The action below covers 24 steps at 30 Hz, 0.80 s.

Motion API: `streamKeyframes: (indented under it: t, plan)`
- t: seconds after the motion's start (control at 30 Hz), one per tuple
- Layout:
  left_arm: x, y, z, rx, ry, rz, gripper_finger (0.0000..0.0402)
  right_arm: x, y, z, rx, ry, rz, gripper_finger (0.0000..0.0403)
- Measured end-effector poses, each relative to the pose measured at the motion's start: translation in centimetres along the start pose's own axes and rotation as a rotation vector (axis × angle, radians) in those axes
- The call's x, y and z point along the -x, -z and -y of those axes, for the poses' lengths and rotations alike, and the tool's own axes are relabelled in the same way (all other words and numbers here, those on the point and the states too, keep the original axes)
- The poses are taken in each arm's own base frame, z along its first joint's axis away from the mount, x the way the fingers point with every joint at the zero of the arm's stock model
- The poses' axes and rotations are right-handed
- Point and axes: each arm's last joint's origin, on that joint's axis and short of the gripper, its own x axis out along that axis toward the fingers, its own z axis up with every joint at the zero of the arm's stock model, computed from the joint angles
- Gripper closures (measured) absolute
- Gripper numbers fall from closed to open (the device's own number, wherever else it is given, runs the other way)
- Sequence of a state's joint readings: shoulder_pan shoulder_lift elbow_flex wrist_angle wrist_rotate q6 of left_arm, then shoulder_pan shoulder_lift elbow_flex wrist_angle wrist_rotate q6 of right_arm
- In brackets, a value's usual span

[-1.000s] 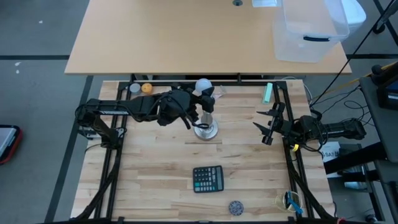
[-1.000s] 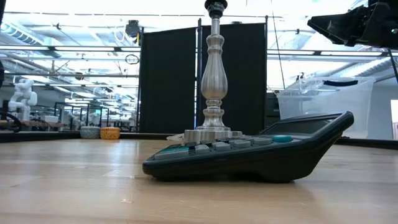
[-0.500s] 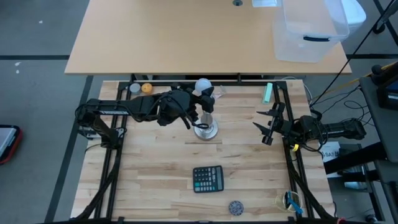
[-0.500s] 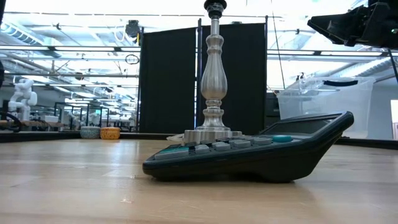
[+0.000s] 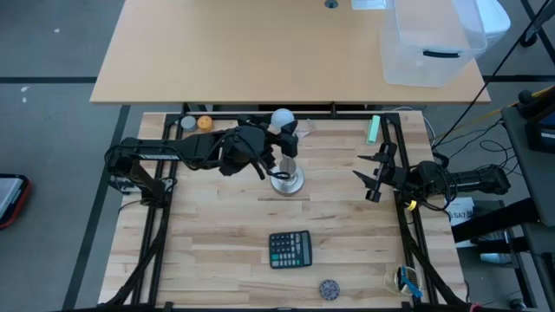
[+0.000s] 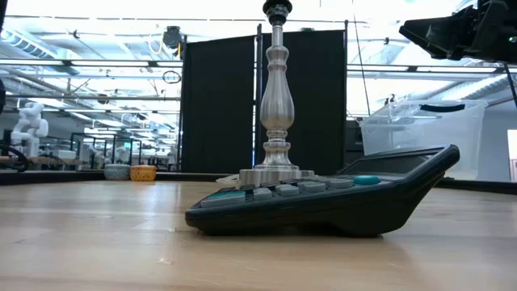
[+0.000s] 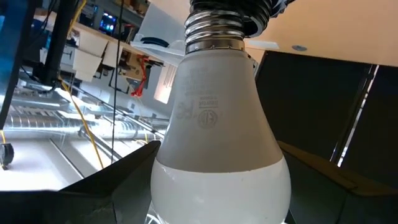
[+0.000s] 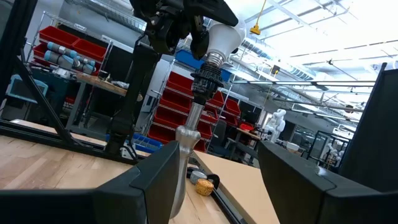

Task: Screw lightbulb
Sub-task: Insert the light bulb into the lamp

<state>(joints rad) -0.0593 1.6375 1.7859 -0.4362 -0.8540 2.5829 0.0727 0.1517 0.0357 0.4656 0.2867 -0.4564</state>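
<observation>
Though frosted, lightbulb (image 7: 217, 118) (silvery-threaded)

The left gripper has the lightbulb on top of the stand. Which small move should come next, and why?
Probably a further turn of the lightbulb by the left gripper. Its silvery threads are visible above the dark socket of the stand, so it does not look fully seated. The right gripper waits apart, open.

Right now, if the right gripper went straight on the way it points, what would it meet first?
Probably the silver stand: the right gripper points left across the table at it, though depth is unclear.
</observation>
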Motion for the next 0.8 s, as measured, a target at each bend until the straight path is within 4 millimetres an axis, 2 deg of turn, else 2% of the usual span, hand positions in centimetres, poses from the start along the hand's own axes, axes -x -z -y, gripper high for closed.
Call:
streamKeyframes:
  t: [0.8]
  plan:
    - [0.03,-0.28,0.23,-0.045,0.019,0.023,0.0099,0.00,0.00,0.00,0.000,-0.001,0.000,0.0190]
